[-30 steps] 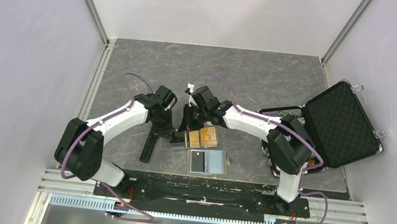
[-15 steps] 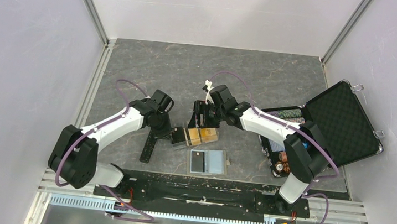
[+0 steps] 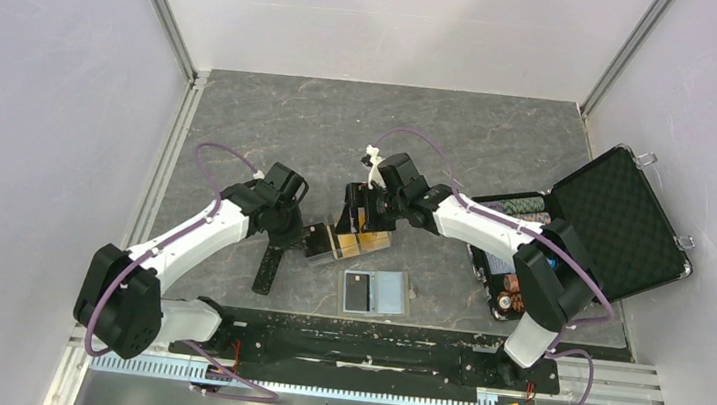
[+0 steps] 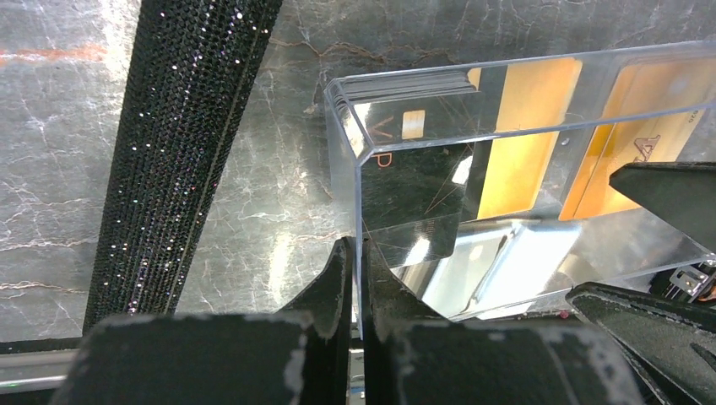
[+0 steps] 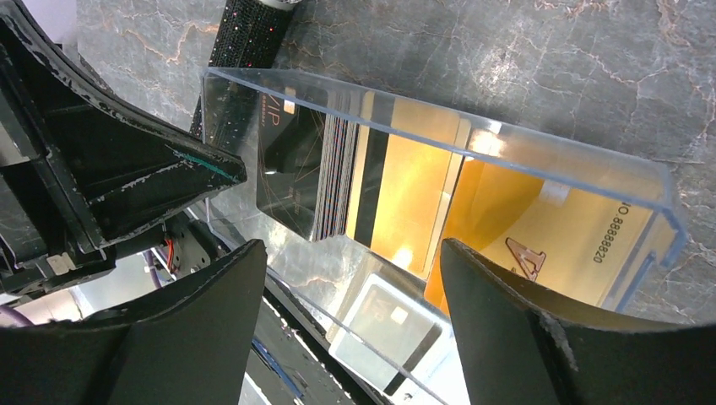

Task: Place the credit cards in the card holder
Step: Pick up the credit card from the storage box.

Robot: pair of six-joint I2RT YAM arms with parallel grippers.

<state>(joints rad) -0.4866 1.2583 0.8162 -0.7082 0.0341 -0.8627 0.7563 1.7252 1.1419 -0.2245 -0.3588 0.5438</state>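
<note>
The left arm (image 3: 192, 237) and right arm (image 3: 478, 223) share white tubular links between bulky black joint housings; a purple cable (image 3: 225, 146) loops along each; the left hand (image 4: 355, 291) is black, its body scuffed grey; the right hand (image 5: 350, 278) has broad black fingers (image 5: 515, 337) with speckled rims.

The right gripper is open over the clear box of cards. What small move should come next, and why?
Probably lower the right gripper onto one gold card and close on its edge. Its jaws stand open just above the clear box, which the left gripper pinches by one wall. The card sits inside that box, not yet in the card holder lying open on the table.
</note>
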